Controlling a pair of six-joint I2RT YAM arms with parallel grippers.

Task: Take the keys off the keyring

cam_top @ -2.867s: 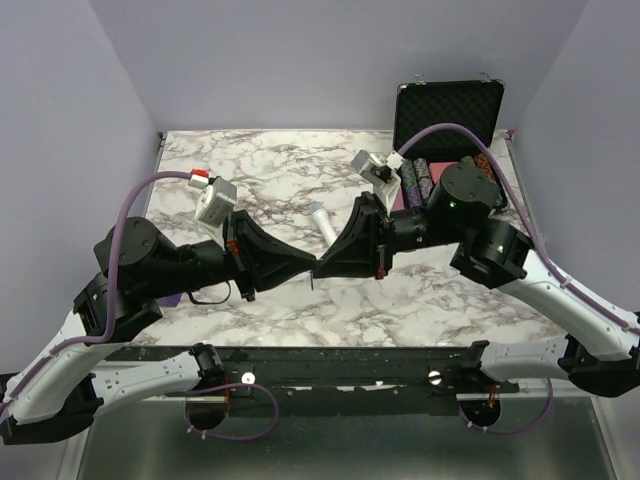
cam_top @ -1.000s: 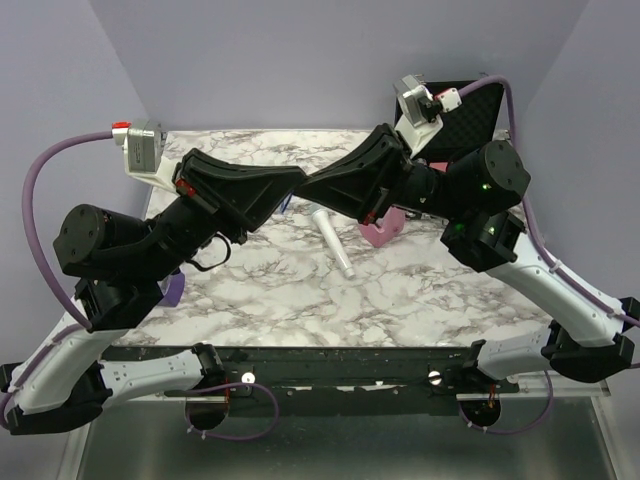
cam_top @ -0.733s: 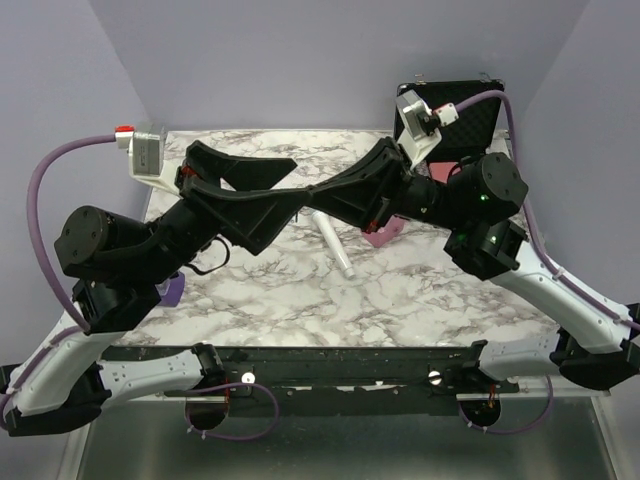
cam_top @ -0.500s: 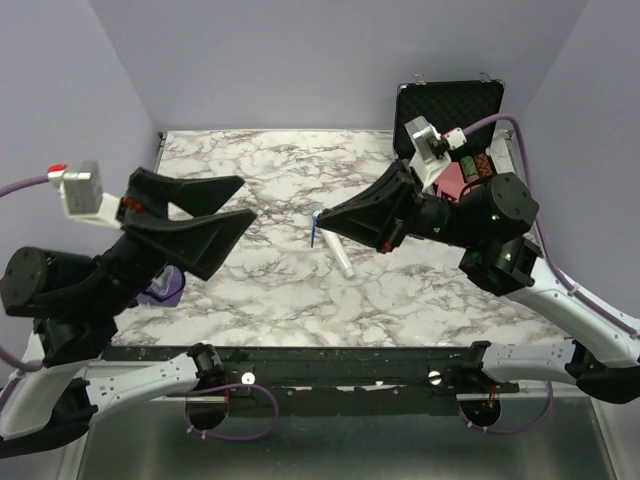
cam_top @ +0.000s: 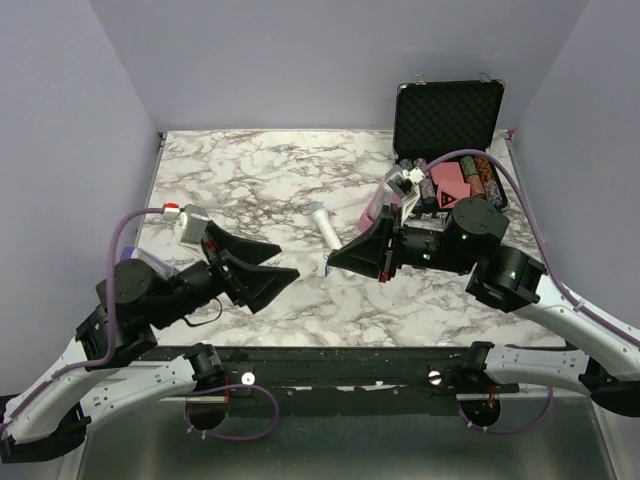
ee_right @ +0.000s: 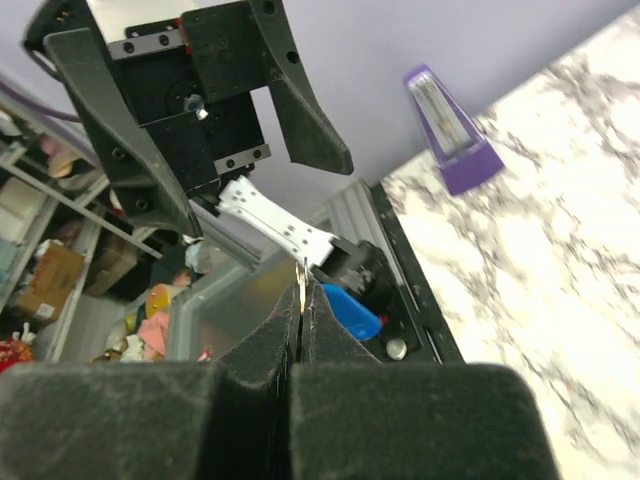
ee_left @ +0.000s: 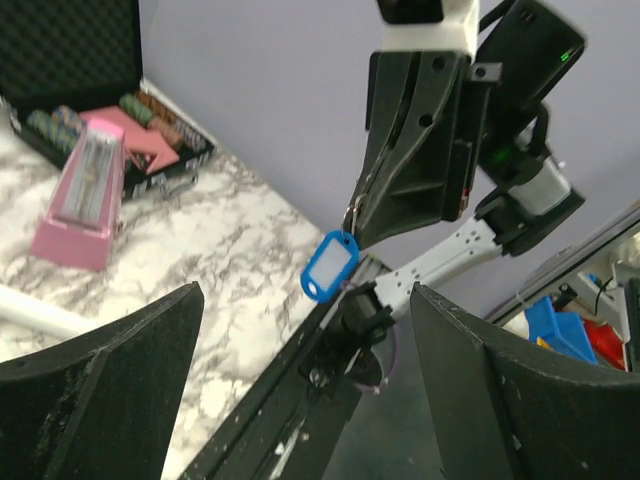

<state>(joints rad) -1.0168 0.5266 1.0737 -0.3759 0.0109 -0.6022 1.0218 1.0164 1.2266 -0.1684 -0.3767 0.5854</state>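
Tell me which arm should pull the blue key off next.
Left. The right gripper is shut on the keyring with the blue key dangling below; the left gripper is open, empty and facing it.

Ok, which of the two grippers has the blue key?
The right gripper: it is pinched shut on the keyring, with the blue key dangling below. The left gripper is wide open and empty.

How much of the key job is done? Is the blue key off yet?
Not yet. Done: the keyring is lifted in the air. In hand: the right claw is shut on it, with the blue key dangling below. Left: the left claw is open and empty; the key needs pulling off.
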